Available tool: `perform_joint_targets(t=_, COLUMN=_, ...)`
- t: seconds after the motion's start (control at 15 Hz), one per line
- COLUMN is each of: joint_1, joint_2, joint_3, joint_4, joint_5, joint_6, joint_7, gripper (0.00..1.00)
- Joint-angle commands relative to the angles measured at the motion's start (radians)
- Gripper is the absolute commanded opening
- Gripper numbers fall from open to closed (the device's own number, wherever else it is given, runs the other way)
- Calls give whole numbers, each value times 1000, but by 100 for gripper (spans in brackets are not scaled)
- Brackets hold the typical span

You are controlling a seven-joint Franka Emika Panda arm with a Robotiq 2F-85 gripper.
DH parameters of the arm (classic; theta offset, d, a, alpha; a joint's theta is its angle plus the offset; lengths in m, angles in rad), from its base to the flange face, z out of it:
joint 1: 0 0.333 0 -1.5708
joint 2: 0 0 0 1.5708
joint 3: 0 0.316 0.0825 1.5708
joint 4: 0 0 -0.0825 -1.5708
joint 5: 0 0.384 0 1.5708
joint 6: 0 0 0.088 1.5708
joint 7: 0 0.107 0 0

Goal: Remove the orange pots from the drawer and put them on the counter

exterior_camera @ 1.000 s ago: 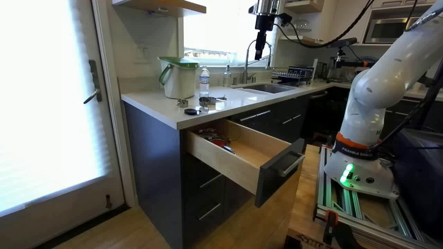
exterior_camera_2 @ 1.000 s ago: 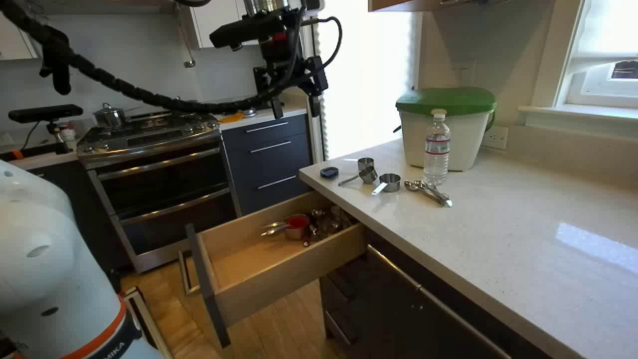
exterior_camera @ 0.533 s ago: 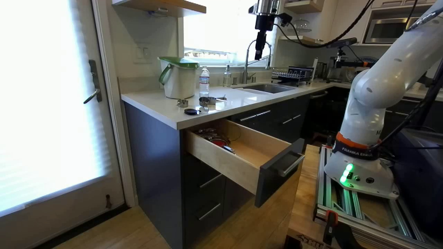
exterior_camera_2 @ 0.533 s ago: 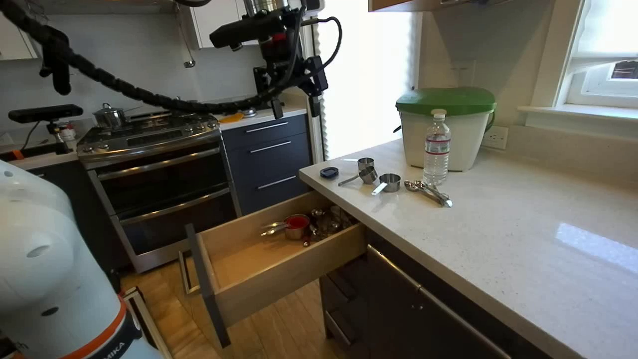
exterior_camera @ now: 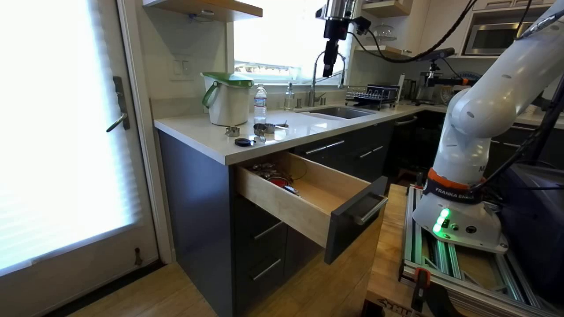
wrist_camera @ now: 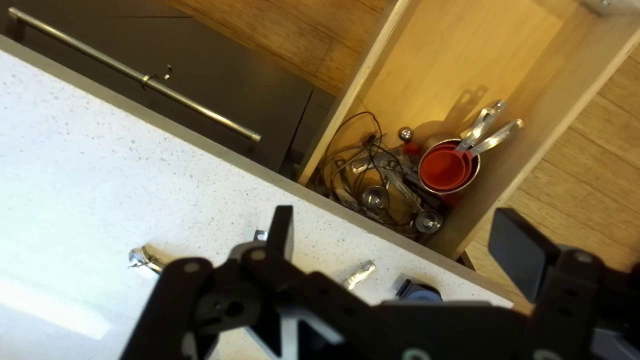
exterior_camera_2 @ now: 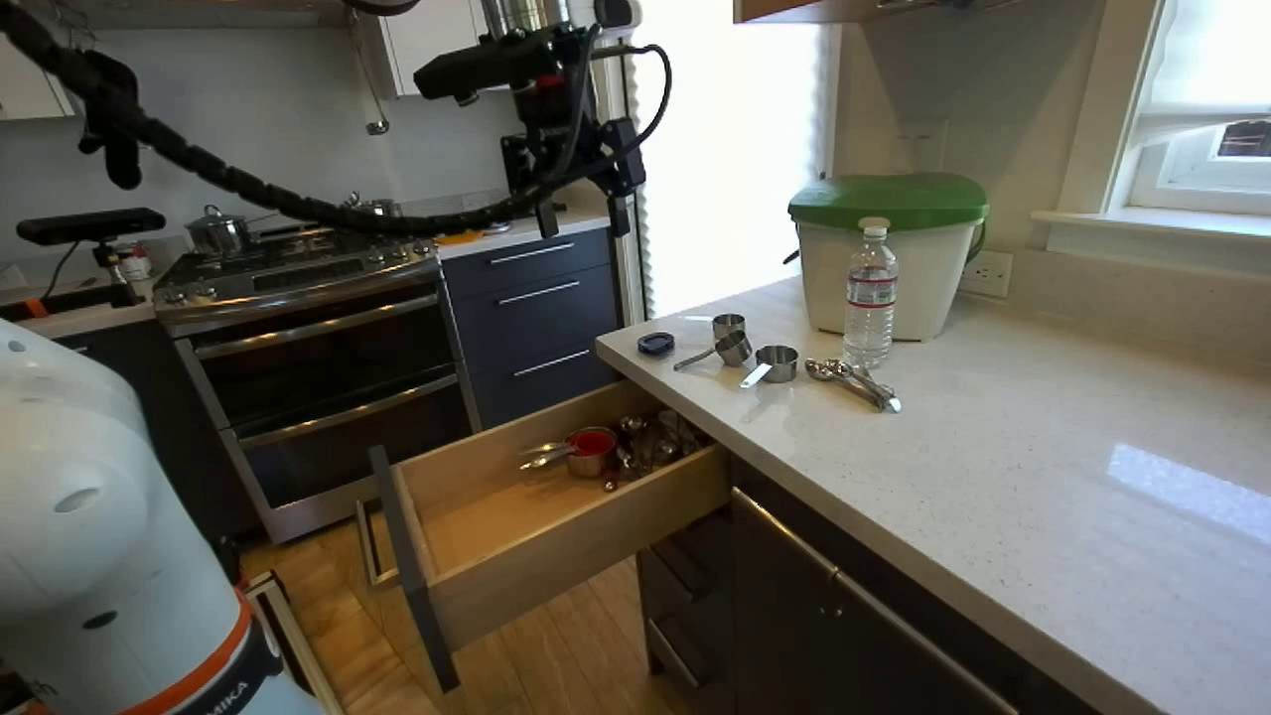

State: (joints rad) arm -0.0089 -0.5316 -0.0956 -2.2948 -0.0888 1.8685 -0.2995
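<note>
The orange pots (wrist_camera: 445, 167) are small orange-red cups with metal handles, nested in one another inside the drawer. They also show in both exterior views (exterior_camera: 279, 181) (exterior_camera_2: 592, 452). The drawer (exterior_camera: 286, 209) is pulled out, with pale wood sides and a dark front; it also shows in an exterior view (exterior_camera_2: 556, 541) and in the wrist view (wrist_camera: 480, 45). The counter (exterior_camera_2: 993, 477) is pale and speckled, above the drawer (wrist_camera: 150, 165). My gripper (exterior_camera_2: 583, 220) is open and empty, high above the counter's corner and the drawer, apart from both. In the wrist view its fingers (wrist_camera: 392, 222) stand wide apart.
Metal cups (exterior_camera_2: 776, 363), a scoop (exterior_camera_2: 854, 384) and a dark round lid (exterior_camera_2: 655, 344) lie on the counter near the corner. A clear bottle (exterior_camera_2: 871, 298) and a green-lidded bin (exterior_camera_2: 894, 268) stand behind. Tangled wires and utensils (wrist_camera: 375, 175) lie beside the pots.
My gripper has shifted very slightly, a little left and down in both exterior views. The pots, the drawer and the things on the counter have not moved.
</note>
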Motion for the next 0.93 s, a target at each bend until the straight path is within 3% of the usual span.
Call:
perform_joint_targets(t=0.0, joint_1=9, joint_2=-22, joint_3=46, joint_4=-95, joint_5=29, joint_6=67, joint_7=120, gripper=100)
perform_joint_targets(t=0.53, joint_1=-25, joint_2=26, joint_3=197, joint_4=-276, joint_5=24, joint_6=359, joint_7=603, gripper=100)
perform_joint_targets(t=0.87, joint_1=-46, joint_2=123, joint_3=284, joint_4=-328, joint_5=-10, joint_6=455, joint_7=827, gripper=100)
